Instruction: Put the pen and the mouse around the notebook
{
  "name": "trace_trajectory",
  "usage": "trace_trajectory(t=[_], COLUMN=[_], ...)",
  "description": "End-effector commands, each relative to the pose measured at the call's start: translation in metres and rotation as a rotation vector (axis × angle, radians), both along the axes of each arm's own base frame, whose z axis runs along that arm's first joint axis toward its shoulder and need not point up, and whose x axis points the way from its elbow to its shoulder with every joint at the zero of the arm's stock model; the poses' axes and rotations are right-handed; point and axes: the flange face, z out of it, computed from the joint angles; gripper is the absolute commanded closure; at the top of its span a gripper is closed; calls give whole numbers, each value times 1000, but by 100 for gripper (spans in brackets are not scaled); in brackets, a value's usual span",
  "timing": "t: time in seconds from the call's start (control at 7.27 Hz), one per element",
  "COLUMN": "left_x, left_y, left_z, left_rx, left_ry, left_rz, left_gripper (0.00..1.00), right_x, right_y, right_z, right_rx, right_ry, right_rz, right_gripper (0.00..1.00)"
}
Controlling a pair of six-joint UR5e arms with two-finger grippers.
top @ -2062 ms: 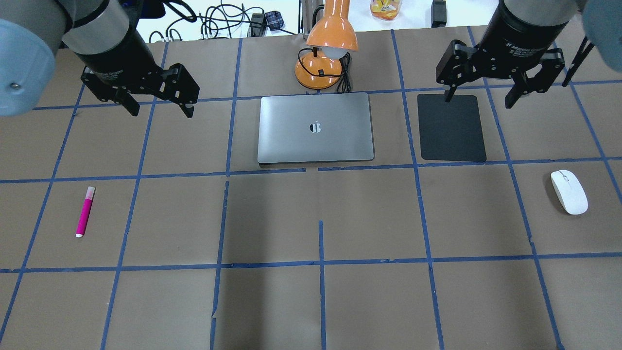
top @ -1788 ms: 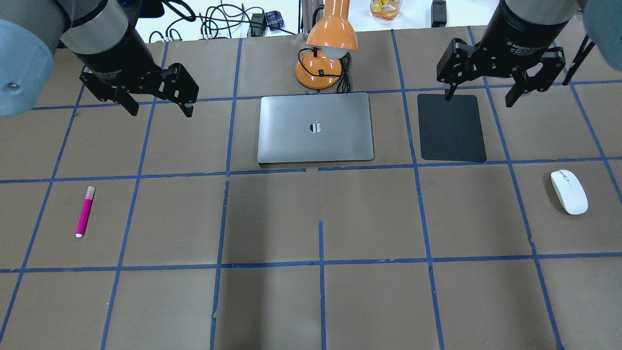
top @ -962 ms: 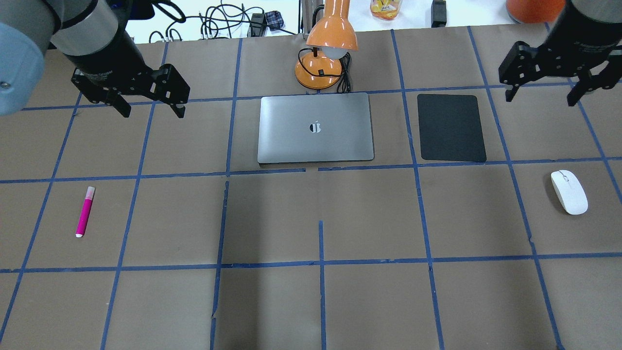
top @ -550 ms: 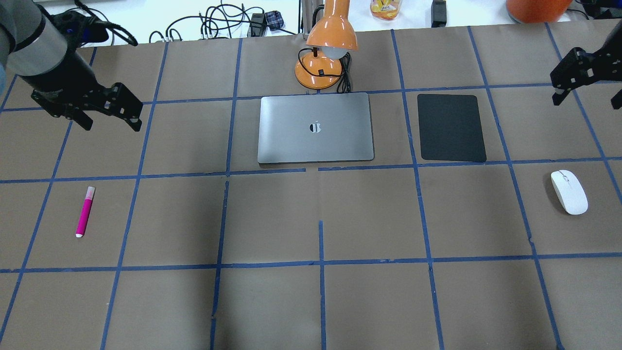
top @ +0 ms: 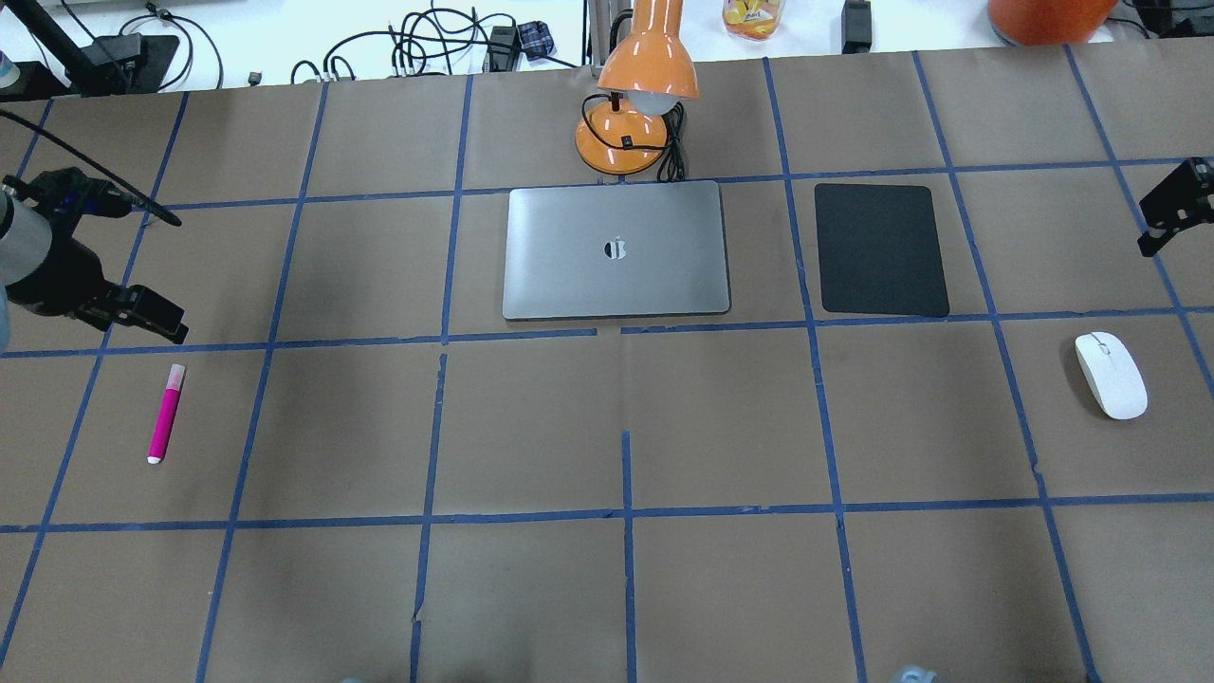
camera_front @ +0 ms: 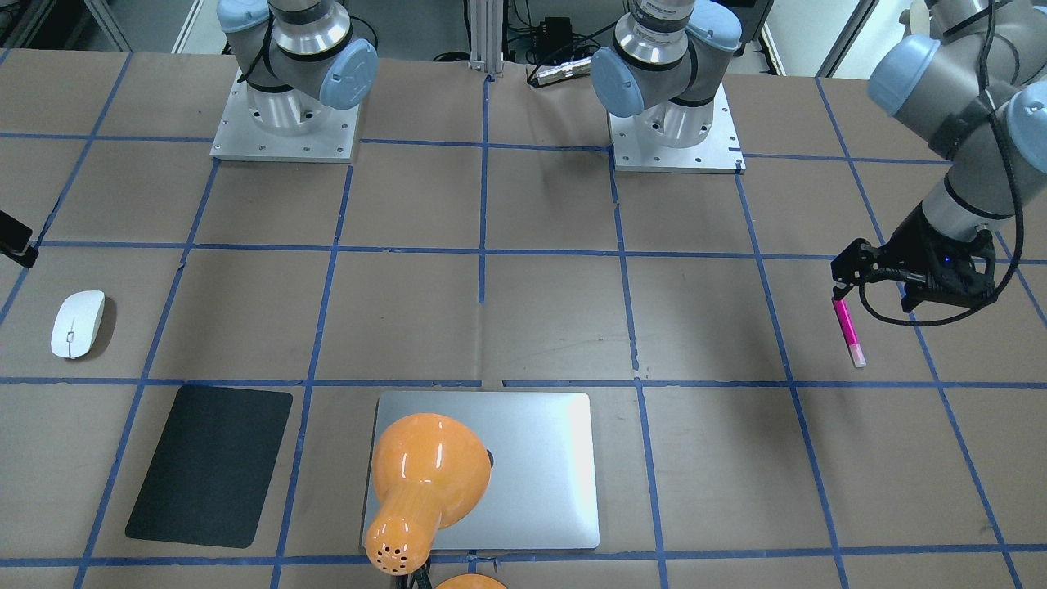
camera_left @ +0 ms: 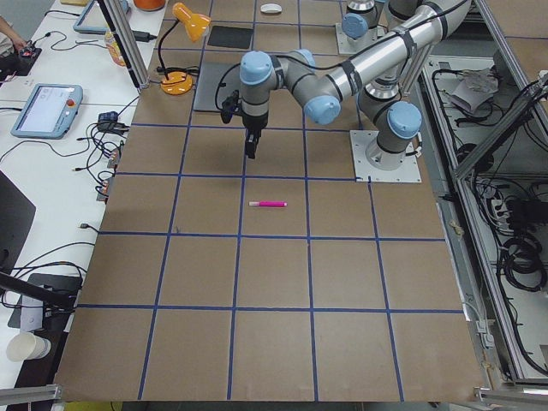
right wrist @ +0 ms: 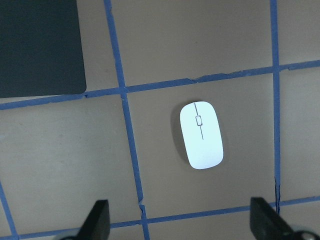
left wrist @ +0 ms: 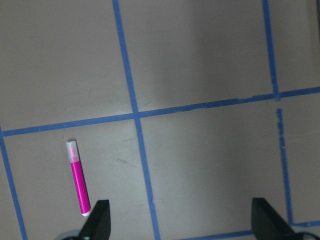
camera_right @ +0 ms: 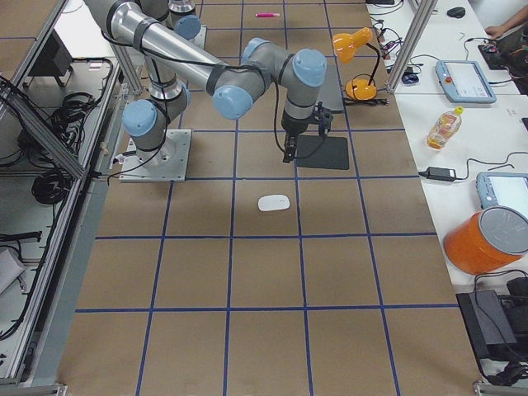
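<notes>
- Pen (top: 166, 414) lies flat on the bench (top: 721, 427), well apart from the notebook (top: 616, 249), off on the robot's left and in the row of taped squares nearer the robot. Its pale cap end points away from the robot.
- Mouse (top: 1111, 375) sits on the robot's far right, also in the nearer row and well apart from the notebook. A black mat (top: 882, 249) lies between the two, one row farther back.
- The notebook is closed and flat at the middle of the bench, with an orange desk lamp (top: 645, 85) standing just behind it. In the front-facing view the lamp's shade hides part of the lid.
- The mat lies just beside the notebook on the robot's right, with a blue tape line running between them. They do not touch.
- Left end effector (left wrist: 182, 222) is released, with its jaws spread wide and nothing between them. It hangs above the bench close to the pen. In its wrist view the pen lies just above one fingertip (left wrist: 100, 222), at the view's left. The left side view shows the end effector raised clear of the pen.
- Right end effector (right wrist: 180, 222) is also released and empty, with its jaws wide apart. It hangs above the bench over the mouse's square. Its wrist view looks straight down on the mouse, which lies between the two fingertips and a little ahead of them. A corner of the mat shows at that view's upper left.
</notes>
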Motion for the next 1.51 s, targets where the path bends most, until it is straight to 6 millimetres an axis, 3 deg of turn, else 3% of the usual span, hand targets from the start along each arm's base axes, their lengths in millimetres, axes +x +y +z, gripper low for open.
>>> trace_trajectory(t=[0.0, 0.14, 0.28, 0.41, 0.55, 0.69, 0.83, 1.1, 1.24, 1.38], left_x=[31, 37, 38, 41, 45, 48, 47, 47, 46, 46], left_y=[8, 6, 6, 4, 2, 4, 5, 6, 8, 7], left_z=[-79, -98, -111, -117, -118, -121, -123, -129, -130, -129], left_rx=[-35, -16, -14, -20, -13, 15, 19, 29, 35, 34], left_ry=[-1, 11, 13, 4, -5, -31, -29, -25, -22, -23], left_rz=[-5, 3, 6, 6, 12, 17, 20, 21, 21, 38], left_gripper=[0, 0, 1, 7, 19, 44, 60, 67, 78, 99], right_x=[-7, -16, -30, -43, -46, -56, -54, -55, -56, -56], right_y=[6, -1, -5, 5, 11, 15, 17, 16, 16, 16], right_z=[-53, -82, -90, -111, -135, -140, -154, -179, -189, -189], right_rx=[-23, -20, -55, -28, -1, -2, 18, 56, 72, 73], right_ry=[11, 12, 39, 15, -10, -7, -25, -57, -65, -59], right_rz=[80, 76, 61, 36, 24, -5, -4, -4, -1, 7], right_gripper=[0, 0, 0, 0, 0, 0, 0, 0, 0, 0])
